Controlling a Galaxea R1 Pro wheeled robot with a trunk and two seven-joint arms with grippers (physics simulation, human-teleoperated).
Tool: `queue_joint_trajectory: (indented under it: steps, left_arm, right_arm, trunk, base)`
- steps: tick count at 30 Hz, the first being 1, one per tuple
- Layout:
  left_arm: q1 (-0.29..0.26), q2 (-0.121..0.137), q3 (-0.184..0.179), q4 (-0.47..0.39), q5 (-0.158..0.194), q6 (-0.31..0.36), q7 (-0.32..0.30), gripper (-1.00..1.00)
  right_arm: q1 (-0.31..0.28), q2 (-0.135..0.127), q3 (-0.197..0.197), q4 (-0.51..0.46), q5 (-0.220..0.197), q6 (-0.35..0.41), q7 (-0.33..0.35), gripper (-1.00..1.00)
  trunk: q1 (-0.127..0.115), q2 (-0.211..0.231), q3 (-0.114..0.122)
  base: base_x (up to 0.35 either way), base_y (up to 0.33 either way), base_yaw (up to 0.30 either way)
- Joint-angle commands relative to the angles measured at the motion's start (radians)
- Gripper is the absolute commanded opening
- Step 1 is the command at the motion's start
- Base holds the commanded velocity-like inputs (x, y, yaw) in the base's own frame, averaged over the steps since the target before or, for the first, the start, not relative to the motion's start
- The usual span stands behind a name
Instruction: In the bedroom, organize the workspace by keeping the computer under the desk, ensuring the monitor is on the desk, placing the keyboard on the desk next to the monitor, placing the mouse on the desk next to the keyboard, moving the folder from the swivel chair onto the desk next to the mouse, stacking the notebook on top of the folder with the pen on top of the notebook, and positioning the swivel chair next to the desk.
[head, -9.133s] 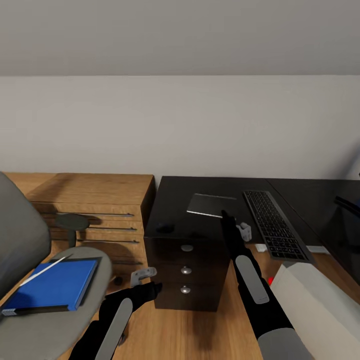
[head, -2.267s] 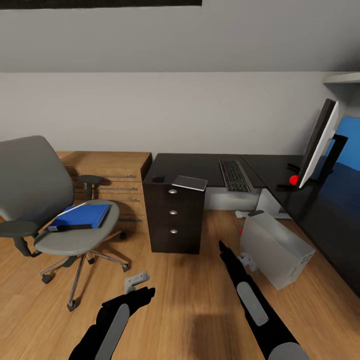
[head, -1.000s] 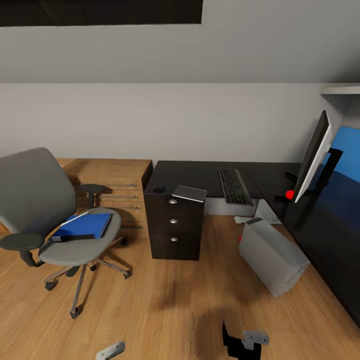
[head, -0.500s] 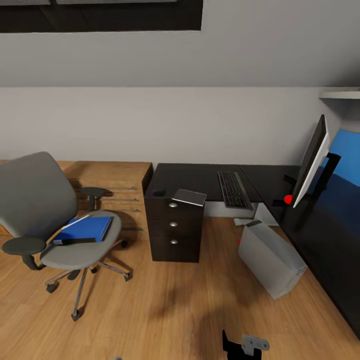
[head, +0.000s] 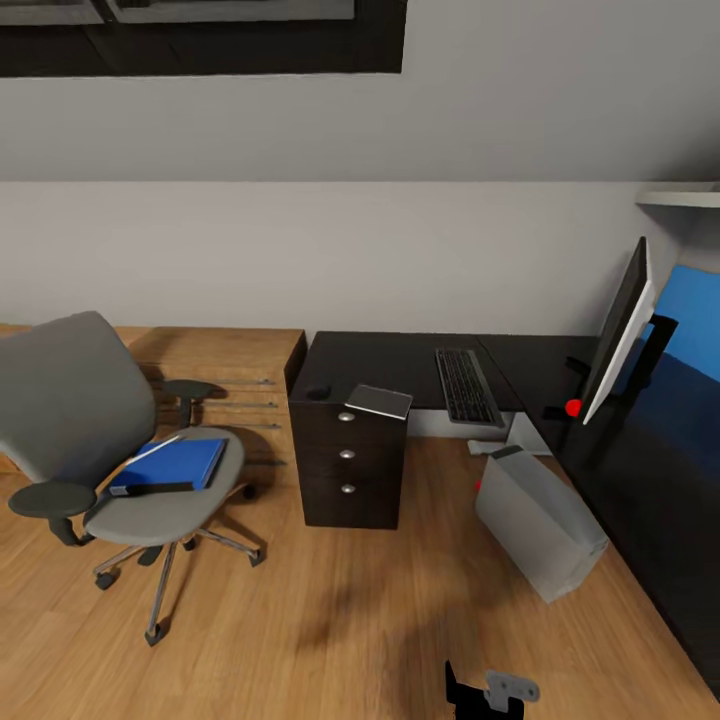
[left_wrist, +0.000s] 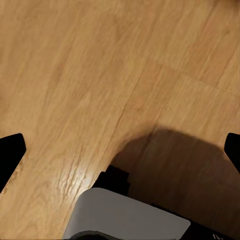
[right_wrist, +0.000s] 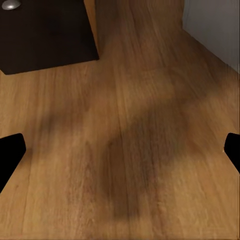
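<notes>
The grey swivel chair (head: 75, 400) stands at the left, apart from the black desk (head: 400, 352). On its seat lies the blue folder (head: 170, 463) with a thin white pen (head: 152, 451) across it. The notebook (head: 380, 401) and the mouse (head: 318, 392) sit on the desk above the drawer unit (head: 348, 468). The keyboard (head: 466, 385) lies further right, and the monitor (head: 617, 335) stands on the desk's right wing. The computer (head: 540, 522) stands tilted on the floor. My right gripper (head: 486, 692) (right_wrist: 120, 152) is open over the floor. The left gripper (left_wrist: 120, 152) is open too.
A low light-wood shelving counter (head: 225, 365) runs along the wall behind the chair. A blue wall panel (head: 695, 305) is behind the monitor. Wooden floor (head: 330, 610) stretches between me, the chair and the drawer unit.
The camera has backed away from the desk and risen a little, so chair, desk and computer look smaller. My arms have dropped low in the head view. The furniture itself has not moved.
</notes>
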Motion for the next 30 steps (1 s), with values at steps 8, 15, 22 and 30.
queue_joint_trajectory:
  steps: [8,15,22,30]
  left_arm:
    - [0.0,-0.003,-0.006,0.036,0.001,0.0,0.007,1.0]
    - [0.0,-0.005,-0.004,0.05,0.004,-0.006,0.007,1.0]
    - [0.0,-0.007,-0.006,0.071,0.002,-0.11,0.007,1.0]
    - [0.0,-0.007,-0.007,0.072,0.002,-0.11,0.007,1.0]
  right_arm:
    - [-0.001,0.003,0.015,0.016,-0.005,-0.006,-0.001,1.0]
    - [-0.001,0.005,0.012,0.023,-0.006,-0.01,-0.004,1.0]
    - [-0.001,0.005,0.015,0.024,-0.003,-0.008,-0.004,1.0]
    - [-0.001,0.005,0.017,0.024,-0.001,-0.009,-0.003,1.0]
  trunk:
    - [-0.031,0.056,0.024]
    - [-0.058,0.105,0.046]
    - [-0.085,0.154,0.068]
    - [-0.115,0.21,0.093]
  base:
    - [0.0,0.0,0.0]
    - [-0.036,-0.023,0.0]
    - [-0.078,-0.081,0.0]
    - [-0.002,-0.002,0.0]
